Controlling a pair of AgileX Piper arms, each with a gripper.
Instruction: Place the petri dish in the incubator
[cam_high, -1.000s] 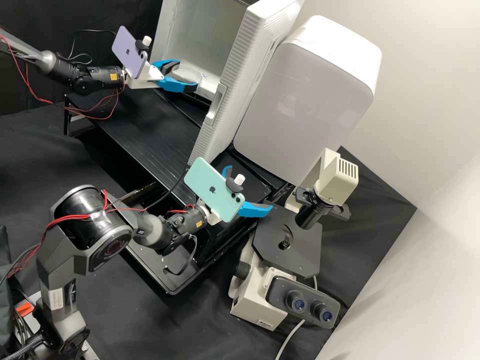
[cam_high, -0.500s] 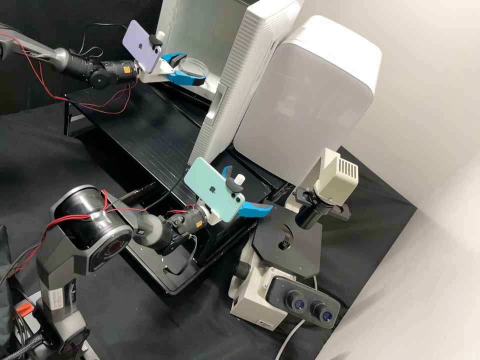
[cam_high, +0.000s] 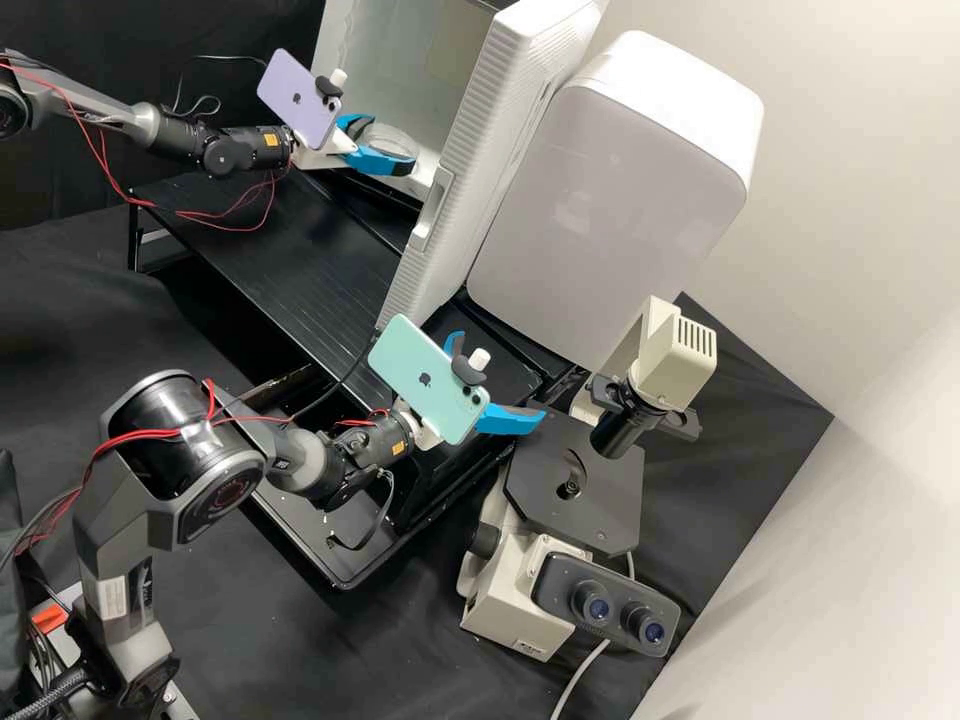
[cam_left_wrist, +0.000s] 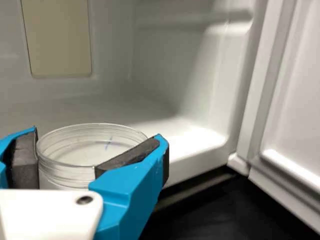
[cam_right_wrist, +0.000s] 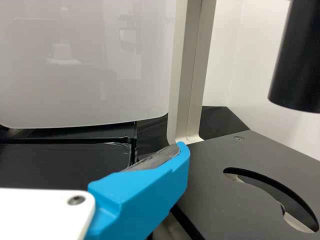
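left pincer, petri dish, deeper into incubator

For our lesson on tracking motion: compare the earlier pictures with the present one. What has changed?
The left gripper, shut on the dish, carried it to the right in the high view, closer to the open incubator. The right gripper, beside the microscope, stayed put, and the door stayed open.

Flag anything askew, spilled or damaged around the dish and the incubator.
Nothing stands out. The petri dish sits upright and intact in the left gripper, at the open front of the incubator, and no spill is visible. The door stands open, as the task needs.
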